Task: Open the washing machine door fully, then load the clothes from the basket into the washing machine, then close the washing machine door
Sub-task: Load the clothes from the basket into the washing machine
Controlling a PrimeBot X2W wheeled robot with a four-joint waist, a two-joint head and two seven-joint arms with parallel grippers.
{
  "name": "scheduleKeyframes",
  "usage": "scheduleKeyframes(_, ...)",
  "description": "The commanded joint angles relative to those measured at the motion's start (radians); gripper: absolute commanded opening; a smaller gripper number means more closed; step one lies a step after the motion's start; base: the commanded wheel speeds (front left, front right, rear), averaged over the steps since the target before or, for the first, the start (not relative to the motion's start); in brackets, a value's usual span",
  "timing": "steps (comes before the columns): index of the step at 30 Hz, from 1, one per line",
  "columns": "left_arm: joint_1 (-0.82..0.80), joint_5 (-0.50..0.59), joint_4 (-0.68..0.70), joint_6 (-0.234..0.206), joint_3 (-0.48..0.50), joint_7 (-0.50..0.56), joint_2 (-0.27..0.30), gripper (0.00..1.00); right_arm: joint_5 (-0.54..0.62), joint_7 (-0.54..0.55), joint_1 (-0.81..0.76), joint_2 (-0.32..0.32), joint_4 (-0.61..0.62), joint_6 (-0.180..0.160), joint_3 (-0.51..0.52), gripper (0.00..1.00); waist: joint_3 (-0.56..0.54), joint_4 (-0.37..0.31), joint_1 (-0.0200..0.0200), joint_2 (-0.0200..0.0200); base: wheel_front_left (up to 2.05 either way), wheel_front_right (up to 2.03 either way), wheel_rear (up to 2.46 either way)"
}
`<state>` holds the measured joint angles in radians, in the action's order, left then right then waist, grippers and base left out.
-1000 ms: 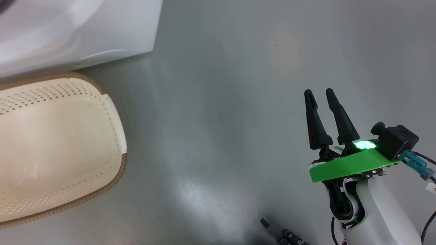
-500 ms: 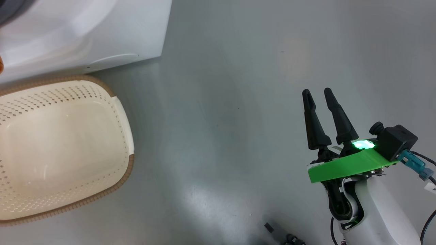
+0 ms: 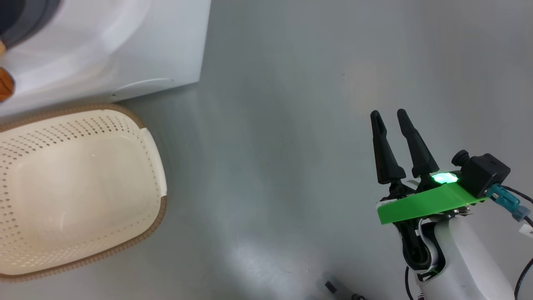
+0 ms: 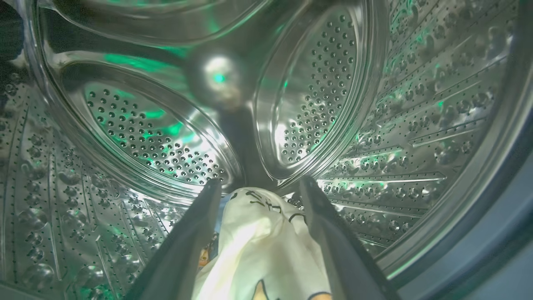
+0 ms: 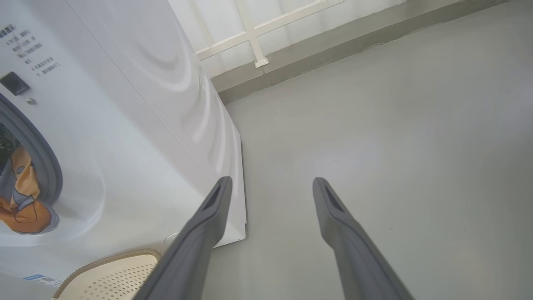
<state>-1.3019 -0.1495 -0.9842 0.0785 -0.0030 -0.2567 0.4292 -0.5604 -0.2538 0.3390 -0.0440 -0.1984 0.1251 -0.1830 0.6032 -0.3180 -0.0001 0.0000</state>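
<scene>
Two grippers and three views, so here goes.

Head view: the small cream perforated plastic basket (image 3: 62,129) with the brown woven-look rim sits on the grey floor (image 3: 270,146) at the left. It's just beside the front of the big white boxy washing machine (image 3: 125,50). A scrap of orange cloth (image 3: 5,85) pokes in at the left edge, below the grey door seal (image 3: 25,21). The right gripper (image 3: 388,113) hangs over bare floor, well apart from the basket, with its two long dark fingers spread.

Left wrist view: the left gripper (image 4: 258,185) is inside the shiny perforated steel drum (image 4: 416,104), fingers wide apart. A soft cream garment with black characters (image 4: 262,241) lies in the gap between them, low in the drum. I can't tell if it touches the fingers, but they aren't squeezing it.

Right wrist view: the right gripper's fingers point at the floor next to the washing machine's white side panel. Off to the left, the orange cloth, with some pale blue on it, hangs over the lower lip of the door seal. A corner of the basket shows at the bottom, near a blue label sticker (image 5: 39,280) on the machine's lower corner.
</scene>
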Motion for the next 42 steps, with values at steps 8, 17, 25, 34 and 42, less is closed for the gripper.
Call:
scheduleKeyframes(8,0.186,-0.04,0.172,0.001,0.092,-0.005,0.0,1.0,0.023,-0.008,-0.035,-0.019,0.014,0.006,0.009,1.0,-0.066,0.024,0.0001,0.0,0.0,0.0,0.0)
scheduleKeyframes(17,0.399,-0.045,0.324,0.02,0.196,-0.005,-0.072,1.0,0.028,-0.008,-0.048,-0.055,0.007,0.006,0.031,1.0,-0.14,0.064,0.0001,0.0,0.0,0.0,0.0)
scheduleKeyframes(25,0.542,-0.019,0.399,0.037,0.236,-0.005,-0.135,1.0,0.031,-0.008,-0.065,-0.089,-0.006,0.006,0.037,1.0,-0.201,0.103,0.0001,0.0,0.0,0.0,0.0)
scheduleKeyframes(34,0.68,-0.014,0.469,0.048,0.281,-0.005,-0.213,1.0,0.031,-0.008,-0.094,-0.124,-0.018,0.006,0.048,1.0,-0.277,0.149,0.0001,0.0,0.0,0.0,0.0)
scheduleKeyframes(42,0.804,-0.002,0.519,0.051,0.29,-0.005,-0.256,1.0,0.028,-0.008,-0.132,-0.14,-0.03,0.006,0.052,1.0,-0.345,0.171,0.0001,0.0,0.0,0.0,0.0)
